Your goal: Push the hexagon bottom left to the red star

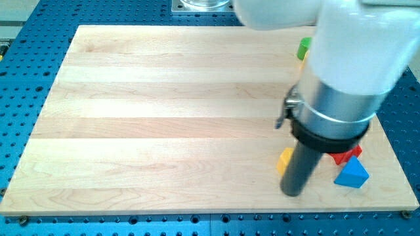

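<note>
Nearest the view's bottom edge stood my tip (293, 194), the lower end of the dark rod, resting on the wooden board (164, 131) toward the view's bottom right. No pincer was fitted to the arm, only this straight rod, so nothing opened or closed and nothing was held.

Just beside the rod on the view's left, up a little from the tip, lay a yellow block (285, 160), partly hidden behind the rod; its shape could not be fully made out, though it looked many-sided. It appeared to touch the rod or sit right against it.

On the rod's other side, toward the view's right, a red block (346, 155) peeked out beneath the arm's dark collar, its outline mostly covered. Just below it sat a blue triangular block (352, 174). Far up the view's right, a green block (304, 47) showed beside the white arm body (357, 46).
</note>
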`<state>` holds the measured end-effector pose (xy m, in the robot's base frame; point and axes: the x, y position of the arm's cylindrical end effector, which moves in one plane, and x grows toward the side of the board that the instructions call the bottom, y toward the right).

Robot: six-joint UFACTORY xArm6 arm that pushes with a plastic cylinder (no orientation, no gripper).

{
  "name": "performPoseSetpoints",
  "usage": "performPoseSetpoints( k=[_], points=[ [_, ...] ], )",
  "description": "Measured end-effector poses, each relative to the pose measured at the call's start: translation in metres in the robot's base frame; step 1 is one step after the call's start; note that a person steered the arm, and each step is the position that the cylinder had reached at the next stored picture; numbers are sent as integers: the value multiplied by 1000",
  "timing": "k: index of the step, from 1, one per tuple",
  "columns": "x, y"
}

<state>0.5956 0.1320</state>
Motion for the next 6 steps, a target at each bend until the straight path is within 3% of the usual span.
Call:
performPoseSetpoints(
  k=[1, 3, 5, 6],
  points=[
    [0, -13],
    [-6, -102],
    [-47, -24],
    [-47, 10]
  ],
)
